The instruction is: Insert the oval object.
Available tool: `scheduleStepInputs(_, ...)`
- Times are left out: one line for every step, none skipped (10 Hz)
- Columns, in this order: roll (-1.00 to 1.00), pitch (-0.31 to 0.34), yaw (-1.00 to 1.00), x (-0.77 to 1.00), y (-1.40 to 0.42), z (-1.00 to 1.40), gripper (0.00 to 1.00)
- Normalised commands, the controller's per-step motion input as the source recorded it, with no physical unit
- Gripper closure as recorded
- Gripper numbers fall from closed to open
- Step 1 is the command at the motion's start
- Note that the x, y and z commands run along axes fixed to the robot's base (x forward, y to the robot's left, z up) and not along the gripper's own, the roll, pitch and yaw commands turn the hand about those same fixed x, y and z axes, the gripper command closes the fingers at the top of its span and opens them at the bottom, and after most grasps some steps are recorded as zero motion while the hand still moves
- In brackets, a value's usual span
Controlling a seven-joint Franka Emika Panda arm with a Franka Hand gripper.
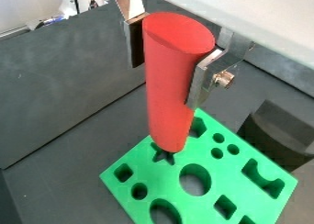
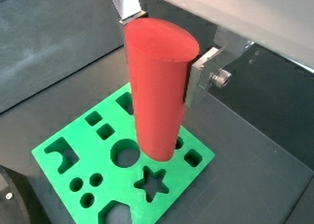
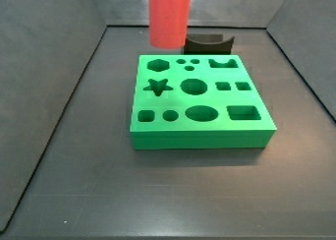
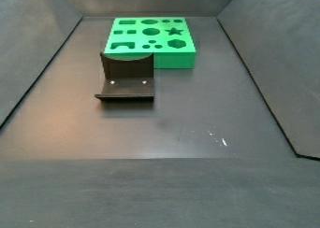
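My gripper (image 1: 168,67) is shut on the oval object (image 1: 168,90), a tall smooth red peg with a flat oval top, held upright between the silver fingers (image 1: 207,76). It shows the same way in the other wrist view, gripper (image 2: 166,46) and peg (image 2: 160,99). The peg hangs above the green block (image 1: 128,170), its lower end over the part near the star-shaped hole (image 2: 150,182). In a side view the peg (image 3: 170,18) hangs above the block's far left part (image 3: 203,138); the gripper is out of frame. The oval hole (image 3: 199,113) lies near the block's front edge.
The dark fixture (image 4: 125,82) stands on the floor beside the green block (image 4: 175,56); it also shows in a side view (image 3: 207,42) and a wrist view (image 1: 280,136). Dark sloping walls enclose the grey floor (image 4: 188,129).
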Motion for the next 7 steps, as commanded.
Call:
scheduleStepInputs(0.00, -0.207, -0.16, 0.50, -0.52, -0.90, 1.00)
scheduleStepInputs(0.00, -0.141, -0.10, 0.78, -0.38, -1.00, 1.00)
scheduleStepInputs(-0.03, -0.097, -0.15, 0.81, -0.29, -0.93, 1.00)
scheduleStepInputs(0.02, -0.044, -0.26, 0.82, -0.20, -0.69, 1.00)
scheduleStepInputs(0.18, 0.006, -0.07, 0.67, -0.11, -0.50, 1.00)
scheduleStepInputs(0.17, 0.014, 0.00, 0.37, -0.11, -0.39, 1.00)
scheduleStepInputs(0.08, 0.000, 0.00, 0.14, -0.12, -0.24, 1.00)
